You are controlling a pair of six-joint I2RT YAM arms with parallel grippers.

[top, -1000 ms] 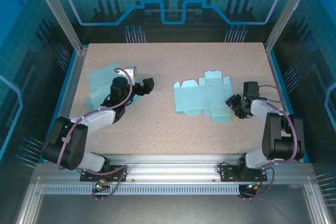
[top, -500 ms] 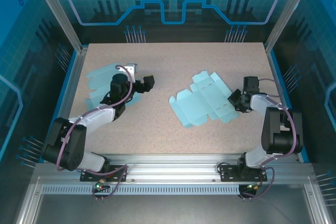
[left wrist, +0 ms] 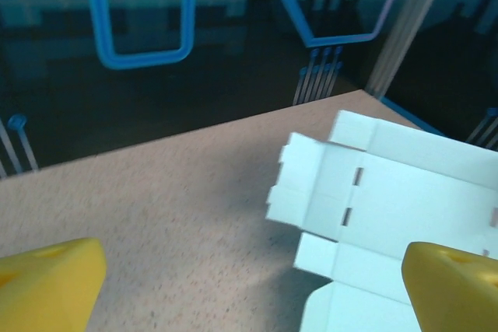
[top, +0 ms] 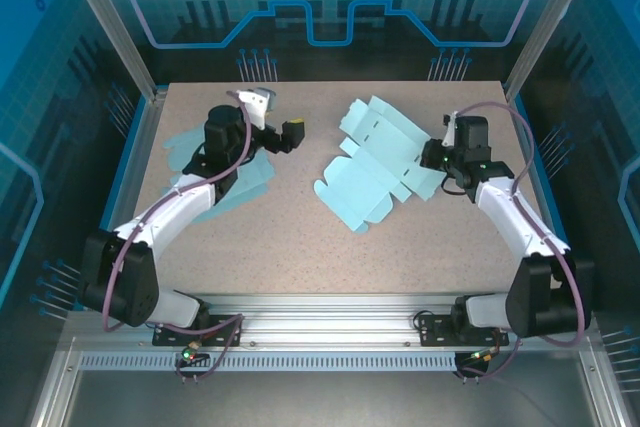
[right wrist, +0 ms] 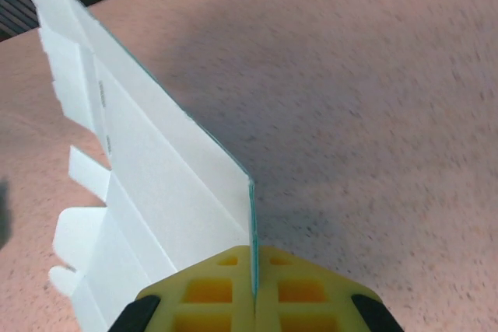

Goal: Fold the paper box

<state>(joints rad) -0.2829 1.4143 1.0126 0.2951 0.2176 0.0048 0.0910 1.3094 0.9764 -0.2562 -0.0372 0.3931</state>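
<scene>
A speckled beige table [top: 300,237] sits inside an enclosure of blue-lit panels with a printed circuit pattern, framed by aluminium posts [top: 110,22]. The flat, unfolded paper box [top: 375,162], pale blue, lies askew right of the table's centre. Its right edge is pinched between the closed yellow fingers [right wrist: 210,293] of the right gripper [top: 437,157], and the sheet casts a shadow on the surface. The left gripper [top: 290,135] hovers well apart to the left, its jaws spread wide and holding nothing, above other pale blue sheets [top: 190,142].
</scene>
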